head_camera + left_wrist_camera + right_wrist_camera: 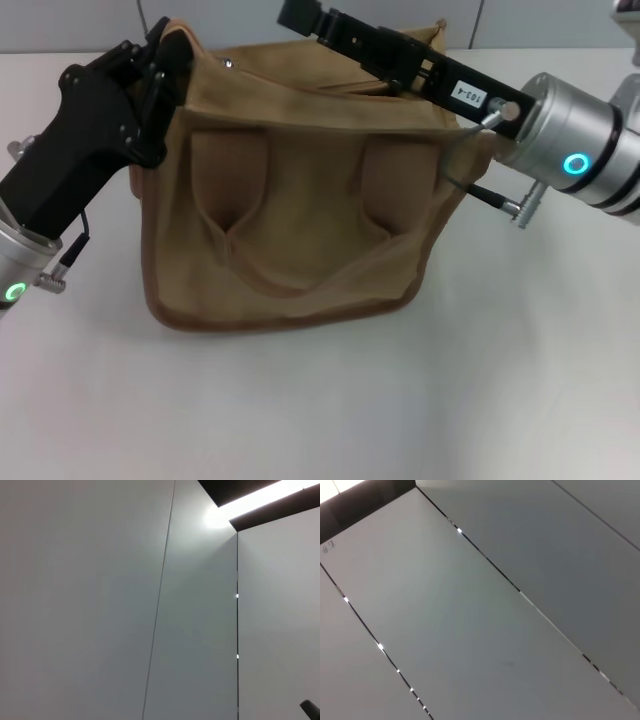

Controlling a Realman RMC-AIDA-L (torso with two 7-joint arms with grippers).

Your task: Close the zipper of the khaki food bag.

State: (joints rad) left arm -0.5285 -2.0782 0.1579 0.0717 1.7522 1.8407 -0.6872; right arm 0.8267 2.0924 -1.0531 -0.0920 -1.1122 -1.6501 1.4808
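The khaki food bag [300,220] stands in the middle of the white table in the head view, its front and a drooping handle strap [300,270] facing me. The zipper runs along the top and is mostly hidden behind the front edge; a small shiny bit [228,63] shows near the left end. My left gripper [165,50] is at the bag's top left corner, shut on the fabric there. My right gripper [300,15] reaches in from the right, low across the bag's top, its tip near the back edge. Neither wrist view shows the bag.
The white table [320,400] spreads around the bag. A grey wall [70,25] runs behind it. Both wrist views show only grey wall panels [100,605] [470,630] and a ceiling light strip [250,500].
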